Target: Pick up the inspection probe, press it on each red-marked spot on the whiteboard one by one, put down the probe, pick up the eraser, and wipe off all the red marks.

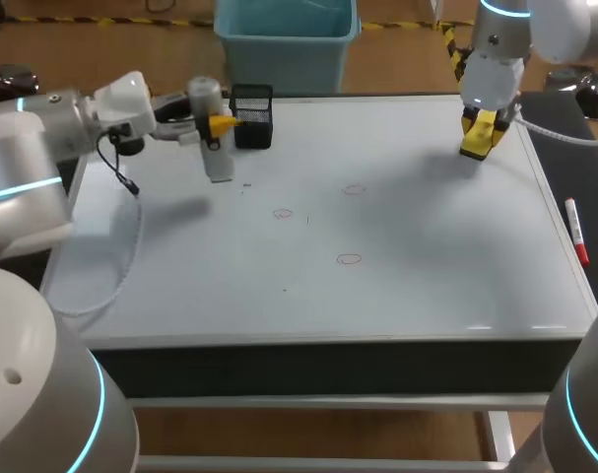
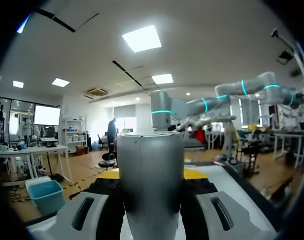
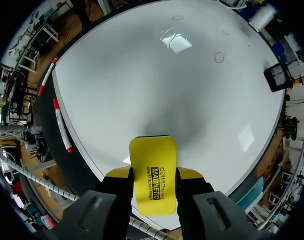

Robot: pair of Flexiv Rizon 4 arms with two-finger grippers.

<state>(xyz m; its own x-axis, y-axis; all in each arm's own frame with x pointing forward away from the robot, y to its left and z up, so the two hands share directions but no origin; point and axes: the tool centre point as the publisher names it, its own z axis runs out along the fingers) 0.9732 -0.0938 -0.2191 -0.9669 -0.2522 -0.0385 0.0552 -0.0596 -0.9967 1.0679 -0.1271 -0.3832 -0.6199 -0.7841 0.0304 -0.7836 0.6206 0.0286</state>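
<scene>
The right tool (image 3: 154, 174) is clamped from both sides on the flat yellow eraser (image 3: 153, 160) and holds it over the white whiteboard worktop (image 3: 157, 85), well to the right of the black mesh holder (image 1: 251, 116). The left tool (image 1: 218, 125) is closed around the silver-grey cylindrical probe (image 1: 216, 156), just left of that holder. Three thin red ring marks (image 1: 283, 213) lie in front of the holder, unwiped.

To wipe cleanly, I would set the eraser's face flat and cross each ring with steady pressure. Open board lies between eraser and marks. A red marker pen (image 1: 576, 232) lies past the board's right edge, far from the holder, so strokes should stop short of that edge.
</scene>
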